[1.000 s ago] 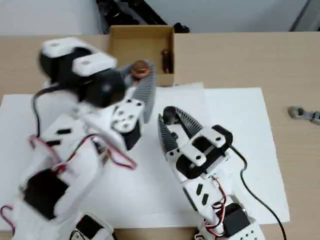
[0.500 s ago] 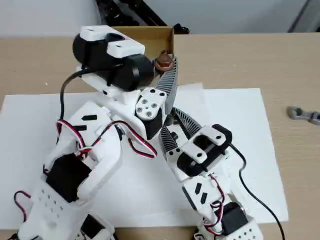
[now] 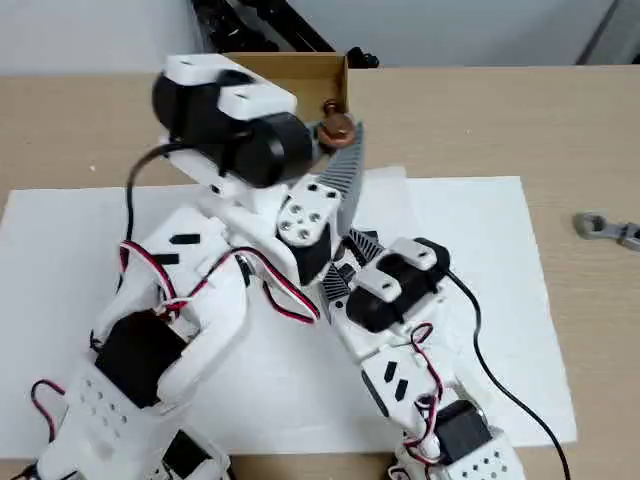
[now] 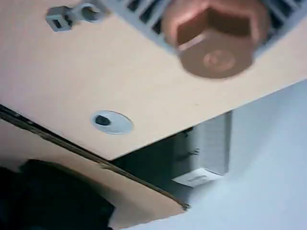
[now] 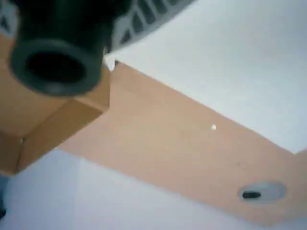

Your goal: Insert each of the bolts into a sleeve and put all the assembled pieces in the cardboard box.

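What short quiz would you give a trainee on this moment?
1. True or false: the left claw grips a copper bolt.
2. The right claw holds: A) a black sleeve B) a cardboard lid C) nothing.
3. Short answer: is the bolt inside the sleeve yet?
Key: 1 true; 2 A; 3 no, the sleeve's bore is empty.

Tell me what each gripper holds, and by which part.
Left gripper: copper bolt, pinched at its hex-head end. Right gripper: black sleeve, gripped on its outer wall, open end free.
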Available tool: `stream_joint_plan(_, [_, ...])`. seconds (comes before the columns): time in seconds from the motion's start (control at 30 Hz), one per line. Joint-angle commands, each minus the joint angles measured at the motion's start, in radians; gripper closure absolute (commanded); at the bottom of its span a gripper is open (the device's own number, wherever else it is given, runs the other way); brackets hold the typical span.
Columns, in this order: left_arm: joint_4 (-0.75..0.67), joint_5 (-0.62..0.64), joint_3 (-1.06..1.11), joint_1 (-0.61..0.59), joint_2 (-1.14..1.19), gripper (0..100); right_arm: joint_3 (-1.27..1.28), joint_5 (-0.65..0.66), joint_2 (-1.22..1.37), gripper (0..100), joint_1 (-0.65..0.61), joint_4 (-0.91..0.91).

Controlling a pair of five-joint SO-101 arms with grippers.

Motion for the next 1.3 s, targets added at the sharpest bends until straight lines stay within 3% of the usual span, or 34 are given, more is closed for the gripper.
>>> stream_joint_plan(0.0, [0.017, 0.003, -0.002, 0.028, 0.0, 99, -0.084, -0.015, 0.048, 99.5, 0.005, 0.001])
stream_joint_plan(0.73, [0.072, 0.0, 0.002, 0.028, -0.002, 99, -0.127, -0.015, 0.102, 99.5, 0.008, -0.054])
stream_joint_plan(0.93, [0.011, 0.006, 0.093, 0.026, -0.008, 99, -0.127, -0.015, 0.101, 99.5, 0.008, -0.054])
stream_joint_plan(1.27, [-0.054, 0.061, 0.153, -0.089, -0.008, 99, -0.127, -0.015, 0.102, 99.5, 0.008, -0.054])
